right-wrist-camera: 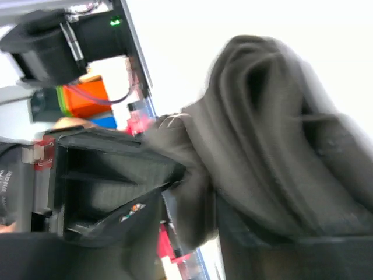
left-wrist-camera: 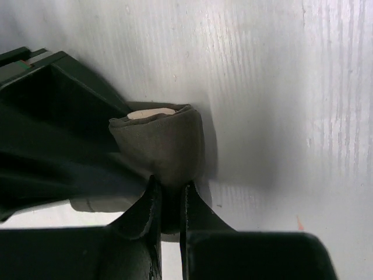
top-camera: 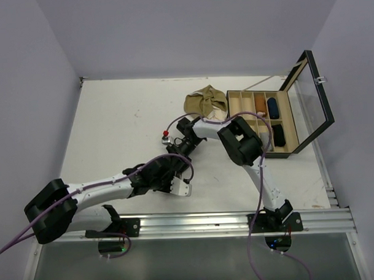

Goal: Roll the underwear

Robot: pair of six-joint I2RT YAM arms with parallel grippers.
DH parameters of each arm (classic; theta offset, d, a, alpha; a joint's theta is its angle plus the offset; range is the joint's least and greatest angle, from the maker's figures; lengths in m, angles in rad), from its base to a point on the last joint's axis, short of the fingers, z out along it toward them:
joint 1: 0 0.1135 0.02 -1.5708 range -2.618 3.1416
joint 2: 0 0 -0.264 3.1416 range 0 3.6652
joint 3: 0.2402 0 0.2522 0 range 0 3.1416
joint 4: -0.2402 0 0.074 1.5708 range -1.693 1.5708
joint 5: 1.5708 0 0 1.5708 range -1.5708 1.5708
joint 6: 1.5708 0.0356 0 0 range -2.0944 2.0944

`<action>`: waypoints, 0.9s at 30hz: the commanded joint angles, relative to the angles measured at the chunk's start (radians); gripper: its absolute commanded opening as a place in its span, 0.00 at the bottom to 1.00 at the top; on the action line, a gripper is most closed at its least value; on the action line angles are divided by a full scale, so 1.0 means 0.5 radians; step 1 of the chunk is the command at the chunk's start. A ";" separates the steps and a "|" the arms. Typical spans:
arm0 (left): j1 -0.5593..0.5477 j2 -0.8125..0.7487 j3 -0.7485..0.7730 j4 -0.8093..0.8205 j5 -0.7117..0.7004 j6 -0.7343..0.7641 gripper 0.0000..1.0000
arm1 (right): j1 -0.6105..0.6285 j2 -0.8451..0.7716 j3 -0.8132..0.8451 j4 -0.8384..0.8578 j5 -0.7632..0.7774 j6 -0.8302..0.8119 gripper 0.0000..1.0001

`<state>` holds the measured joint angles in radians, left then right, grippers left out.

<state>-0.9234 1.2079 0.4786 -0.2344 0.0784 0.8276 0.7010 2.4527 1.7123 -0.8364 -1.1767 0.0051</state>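
white table (top-camera: 113, 130), open compartment box (top-camera: 237, 106) at far right. both arms meet mid-table, just in front of the tan brief (top-camera: 205, 101), which lies crumpled in a loose heap beside the box's left edge, untouched.

dark brief (left-wrist-camera: 166, 143) sits btwn the two hands, bunched into a fat roll w/ a strip of pale waistband (left-wrist-camera: 152, 113) showing at its end. left hand (left-wrist-camera: 171, 185) is nearly closed, fingers pinching the roll's near edge. right hand (top-camera: 184, 137): wrist view is blurred, cloth drapes over it; can't tell if it grips.

handling, my read: light, soft, floppy knit, grippy not slick, nothing fragile. a roll will likely spring open if let go. best hold is prob. across the roll's thick middle or on the firmer waistband, not on a single loose layer.
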 commanded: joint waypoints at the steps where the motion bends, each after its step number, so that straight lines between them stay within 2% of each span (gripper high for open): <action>1: -0.013 0.158 0.046 -0.423 0.422 -0.066 0.00 | -0.156 -0.185 -0.093 0.200 0.684 0.048 0.51; 3: 0.000 0.268 0.098 -0.512 0.524 -0.039 0.00 | -0.199 -0.312 -0.077 0.157 0.739 0.033 0.60; 5: 0.091 0.336 0.214 -0.672 0.705 0.023 0.00 | -0.260 -0.490 -0.053 0.108 0.837 -0.025 0.63; 10: 0.450 0.676 0.591 -1.128 1.088 0.225 0.00 | -0.404 -0.834 -0.123 0.132 1.013 -0.173 0.62; 13: 0.555 0.977 0.836 -1.398 1.214 0.323 0.00 | -0.472 -1.094 -0.307 0.283 0.985 -0.213 0.61; 19: 0.763 1.544 1.370 -1.779 1.420 0.415 0.02 | -0.488 -1.545 -0.666 0.363 0.954 -0.497 0.60; 23: 0.856 1.820 1.635 -1.930 1.439 0.474 0.04 | -0.488 -1.739 -0.813 0.280 0.948 -0.593 0.58; 27: 0.947 2.201 1.969 -2.147 1.463 0.639 0.07 | -0.412 -1.975 -0.961 0.417 0.890 -0.667 0.59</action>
<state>-0.4728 2.1540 1.4059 -1.2484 0.9245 1.0206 0.4637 1.5562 1.2709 -0.6888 -0.7204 -0.2588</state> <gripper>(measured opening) 0.089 0.590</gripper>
